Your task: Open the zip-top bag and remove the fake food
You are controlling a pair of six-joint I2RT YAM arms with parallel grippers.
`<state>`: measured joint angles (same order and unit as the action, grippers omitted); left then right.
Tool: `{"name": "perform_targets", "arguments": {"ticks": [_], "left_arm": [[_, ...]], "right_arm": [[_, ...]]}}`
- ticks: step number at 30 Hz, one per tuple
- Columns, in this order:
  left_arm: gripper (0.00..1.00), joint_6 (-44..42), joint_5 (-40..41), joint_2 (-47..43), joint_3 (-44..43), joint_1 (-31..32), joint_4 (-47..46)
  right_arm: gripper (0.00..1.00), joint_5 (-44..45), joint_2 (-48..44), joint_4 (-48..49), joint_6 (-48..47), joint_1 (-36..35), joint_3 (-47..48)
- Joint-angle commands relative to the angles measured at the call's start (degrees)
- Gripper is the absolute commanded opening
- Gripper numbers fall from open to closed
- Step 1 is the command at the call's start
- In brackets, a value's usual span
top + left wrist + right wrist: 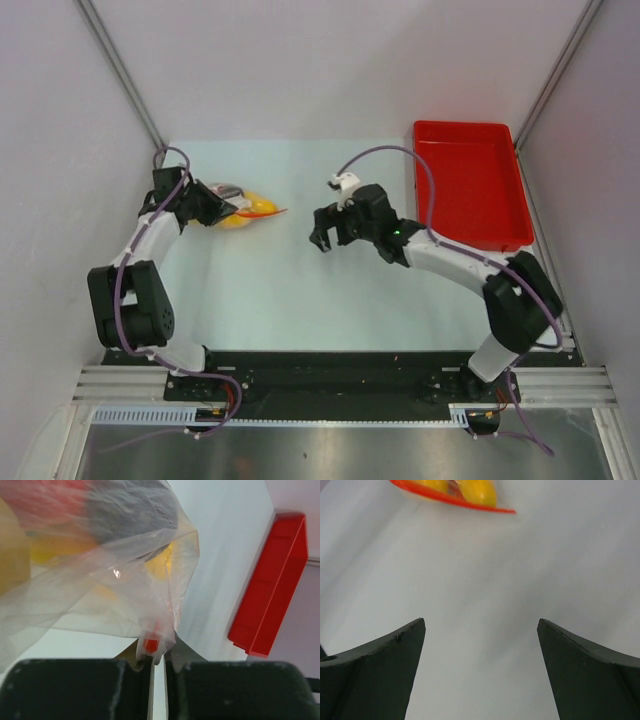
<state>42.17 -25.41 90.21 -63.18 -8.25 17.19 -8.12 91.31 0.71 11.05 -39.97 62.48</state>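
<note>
The zip-top bag [246,208] lies at the far left of the table, its orange-red zip strip [268,213] pointing right. The fake food [240,212] shows through it as yellow and dark pieces. In the left wrist view the clear crinkly bag [100,570] fills the upper left, with yellow, red and dark pieces blurred inside. My left gripper [158,655] is shut on the bag's white and red zip tab [151,644]. My right gripper [322,238] is open and empty, right of the bag and apart from it. Its view shows the zip strip [455,500] and yellow food [477,491] ahead.
A red rectangular tray [470,185] stands at the far right of the table; it also shows in the left wrist view [272,590]. Grey walls and metal posts close in the table on both sides.
</note>
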Motion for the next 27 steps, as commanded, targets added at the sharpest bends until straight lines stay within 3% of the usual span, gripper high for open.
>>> {"name": "perform_targets", "arguments": {"ticks": [1, 7, 13, 18, 19, 20, 23, 24, 27], "left_arm": [[0.09, 2.21, 1.85, -5.92, 1.73, 1.48, 6.1], [0.16, 6.6, 2.3, -12.07, 7.1, 5.52, 6.1], [0.17, 8.19, 2.12, -14.62, 5.88, 7.02, 8.03], [0.18, 8.01, 1.5, -14.63, 2.98, 7.63, 11.11], [0.18, 7.93, 1.5, -14.63, 2.71, 7.72, 11.63], [0.2, 7.58, 1.68, -15.24, 2.62, 7.72, 12.51], [0.48, 5.21, 4.38, -18.21, 2.01, 7.72, 14.7], [0.61, 4.16, 5.27, -19.02, 1.14, 7.72, 15.15], [0.76, -1.99, 9.66, -20.69, -2.72, 7.72, 19.54]], "right_arm": [[1.0, 1.35, 10.89, 10.72, -11.3, -3.27, 13.5], [1.0, 1.27, 22.5, 10.62, -12.36, -8.8, 24.78], [1.0, 2.5, 26.11, 14.75, -17.9, -13.47, 24.01], [0.91, 2.75, 28.65, 18.62, -17.11, -13.82, 23.65], [0.85, 3.54, 29.19, 18.36, -17.03, -13.74, 24.44], [0.64, 3.72, 29.89, 17.49, -16.68, -13.21, 25.58], [0.34, 3.11, 31.83, 12.13, -13.78, -12.07, 30.33], [0.3, 2.94, 31.74, 11.6, -14.03, -11.63, 30.07], [0.22, 0.57, 29.99, 9.67, -15.96, -11.01, 29.28]]}}
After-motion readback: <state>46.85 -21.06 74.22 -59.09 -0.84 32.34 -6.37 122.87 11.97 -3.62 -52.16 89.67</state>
